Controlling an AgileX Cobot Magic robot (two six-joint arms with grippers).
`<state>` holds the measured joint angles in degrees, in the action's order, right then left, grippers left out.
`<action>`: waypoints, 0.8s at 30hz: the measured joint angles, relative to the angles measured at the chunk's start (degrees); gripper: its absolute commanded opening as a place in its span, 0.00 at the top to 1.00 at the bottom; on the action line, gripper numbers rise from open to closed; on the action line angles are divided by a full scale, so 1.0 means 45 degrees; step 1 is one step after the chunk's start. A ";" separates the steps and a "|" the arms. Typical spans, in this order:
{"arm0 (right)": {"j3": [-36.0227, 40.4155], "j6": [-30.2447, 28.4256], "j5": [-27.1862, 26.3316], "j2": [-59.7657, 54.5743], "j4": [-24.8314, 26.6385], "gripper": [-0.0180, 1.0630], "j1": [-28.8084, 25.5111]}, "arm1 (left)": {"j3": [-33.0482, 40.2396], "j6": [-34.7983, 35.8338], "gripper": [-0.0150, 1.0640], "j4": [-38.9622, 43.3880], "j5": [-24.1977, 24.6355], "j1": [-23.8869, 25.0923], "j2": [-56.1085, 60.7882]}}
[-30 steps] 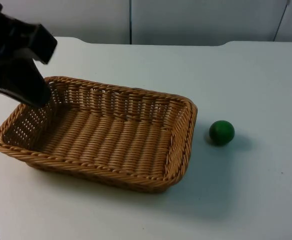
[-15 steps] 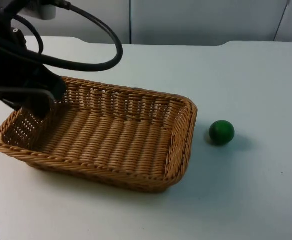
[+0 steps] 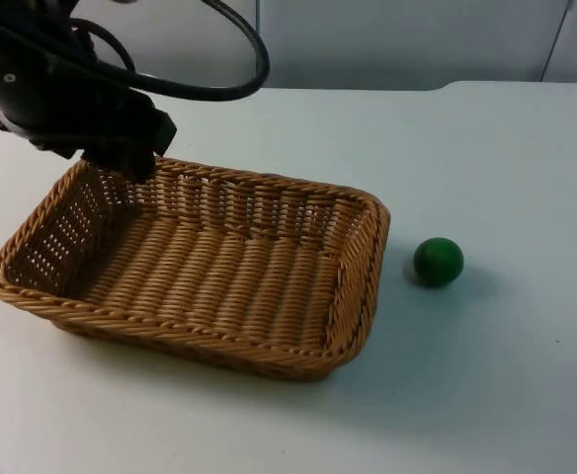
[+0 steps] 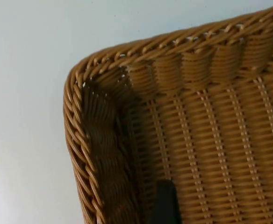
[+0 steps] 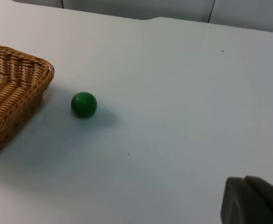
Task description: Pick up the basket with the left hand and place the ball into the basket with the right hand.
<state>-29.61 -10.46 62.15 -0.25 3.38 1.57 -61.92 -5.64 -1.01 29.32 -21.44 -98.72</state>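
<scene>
left pincer (image 3: 121, 158) over basket (image 3: 269, 286) corner; ball (image 3: 438, 262) beside basket

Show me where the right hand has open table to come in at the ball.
Open table lies right of and in front of the ball. It is tighter on the ball's left, near the basket; the left gripper is over its far corner.

A white desk (image 3: 486, 385) is seen spreading across the scene, its surface plain and matte. Soft shadows are cast on it. At its far edge it is met by a grey partition wall (image 3: 397, 39), which is divided by dark vertical seams. A small step is formed in the desk's far edge toward the right side in the top view.
</scene>
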 measured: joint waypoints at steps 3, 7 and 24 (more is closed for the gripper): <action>0.0000 0.0000 0.0000 0.0000 0.0000 0.99 0.0000 | -0.0302 0.0149 0.40 0.0225 0.0000 0.0027 -0.0409; 0.0000 0.0000 0.0000 0.0000 0.0000 0.99 0.0000 | -0.0653 0.0336 0.40 0.0432 0.0049 0.0310 -0.1213; 0.0000 0.0000 0.0000 0.0000 0.0000 0.99 0.0000 | -0.0733 0.0372 0.40 0.0800 -0.0117 0.1609 -0.2129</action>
<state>-29.61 -10.46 62.15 -0.25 3.38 1.57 -65.22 -3.96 2.59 28.79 -14.20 -108.30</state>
